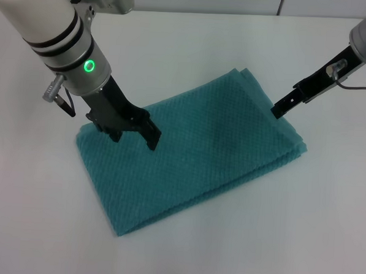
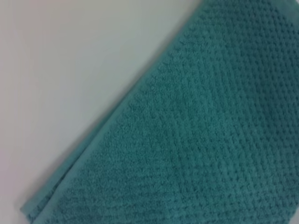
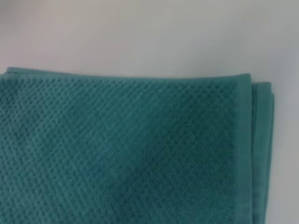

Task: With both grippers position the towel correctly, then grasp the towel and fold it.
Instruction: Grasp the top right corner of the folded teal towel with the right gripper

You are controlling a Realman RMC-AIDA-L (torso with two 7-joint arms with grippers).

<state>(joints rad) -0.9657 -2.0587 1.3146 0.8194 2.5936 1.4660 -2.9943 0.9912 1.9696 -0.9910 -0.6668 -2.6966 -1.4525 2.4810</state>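
We see towel (image 1: 191, 156) lying folded, layered, diagonal on white bench (image 1: 325, 230). Left gripper (image 1: 134, 131) over its left end, right gripper (image 1: 283, 106) at far-right edge; the left is open, but we cannot tell the right's opening.

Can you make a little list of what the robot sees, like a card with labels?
thing: towel, teal, waffle-textured, layered, lying flat
under it: white table
left gripper: over the towel's left end
right gripper: at the towel's right edge
towel held: no
fold step: not yet done
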